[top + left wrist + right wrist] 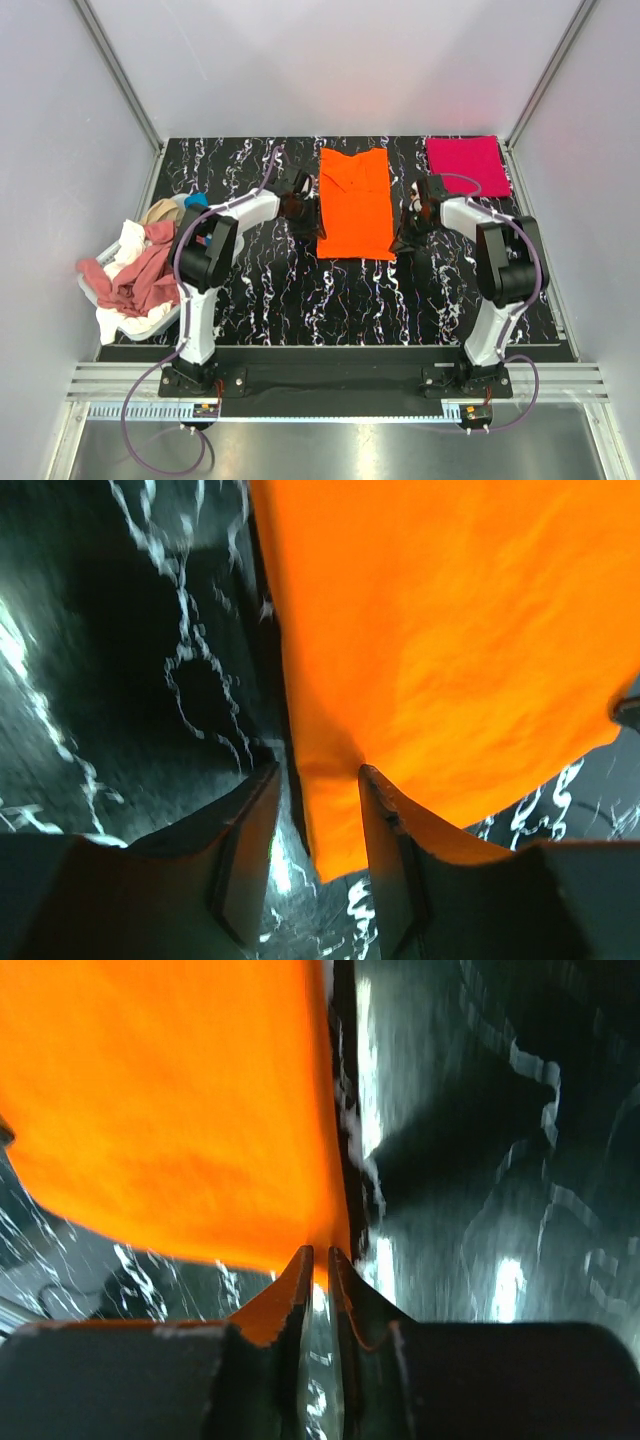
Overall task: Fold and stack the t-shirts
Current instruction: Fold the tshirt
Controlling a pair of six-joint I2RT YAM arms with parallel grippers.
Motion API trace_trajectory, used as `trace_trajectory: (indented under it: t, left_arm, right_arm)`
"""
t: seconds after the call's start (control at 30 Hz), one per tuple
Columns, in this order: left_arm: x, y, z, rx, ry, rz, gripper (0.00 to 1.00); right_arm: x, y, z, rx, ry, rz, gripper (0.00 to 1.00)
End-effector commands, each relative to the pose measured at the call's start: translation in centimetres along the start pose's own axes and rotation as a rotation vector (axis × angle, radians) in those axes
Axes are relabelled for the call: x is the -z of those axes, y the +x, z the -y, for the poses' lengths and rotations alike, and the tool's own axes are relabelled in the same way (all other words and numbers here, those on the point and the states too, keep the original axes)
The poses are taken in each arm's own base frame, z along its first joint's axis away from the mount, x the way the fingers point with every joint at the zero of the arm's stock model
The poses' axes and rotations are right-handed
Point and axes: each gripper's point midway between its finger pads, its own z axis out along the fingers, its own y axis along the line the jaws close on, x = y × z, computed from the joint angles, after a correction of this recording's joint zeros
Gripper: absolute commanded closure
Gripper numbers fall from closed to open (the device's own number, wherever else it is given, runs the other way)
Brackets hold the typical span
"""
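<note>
**Both claws at the orange shirt's near corners**

The orange t-shirt (355, 205) lies flat in the middle of the bench (300, 290). It is narrowed to a long strip that runs away from the arms, with a flap of cloth doubled over at its far end.

The left claw (303, 205) sits at the strip's left edge. In its wrist view the fingers (245, 840) stand a moderate way apart, and the cloth's edge hangs in the gap between them without being squeezed.

The right claw (408, 228) is at the shirt's right edge, close to the near corner. Its fingers (285, 1295) are drawn almost together, leaving only a thin slit. The orange hem meets their tips, so it seems pinched there, though blur keeps the contact from being certain.

The crimson-pink t-shirt (467, 165) lies folded into a neat rectangle at the far right corner, well apart from the orange one.

On the left edge of the bench, the basket (170, 312) holds a loose heap:
- a dusty rose-red t-shirt (140, 275) draped on top
- a white t-shirt (128, 238) under and beside it
- a tan t-shirt (163, 212) at the far side
- a bit of blue t-shirt (196, 200) just past the tan
</note>
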Motion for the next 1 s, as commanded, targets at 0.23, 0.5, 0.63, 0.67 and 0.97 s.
trace_trajectory:
  t: [0.23,0.5,0.63,0.67,0.97]
  left_arm:
    - [5.8,0.1,2.5,-0.042,0.044,0.113,0.52]
    - [6.1,2.2,9.1,-0.103,0.277,0.07,0.57]
    - [3.8,4.3,9.6,-0.12,0.26,0.019,0.58]
    - [2.8,5.0,9.1,-0.118,0.237,0.001,0.58]
    - [1.0,7.6,1.8,-0.126,-0.063,0.011,0.6]
  right_arm:
    - [4.6,-0.7,-3.0,0.035,-0.087,0.17,0.72]
    - [3.8,-0.2,-6.9,0.043,-0.249,0.119,0.89]
    - [1.6,1.9,-7.1,0.038,-0.257,0.04,0.89]
    - [1.2,2.3,-6.5,0.028,-0.235,0.035,0.89]
    - [-0.6,5.0,0.2,0.002,0.024,0.044,0.91]
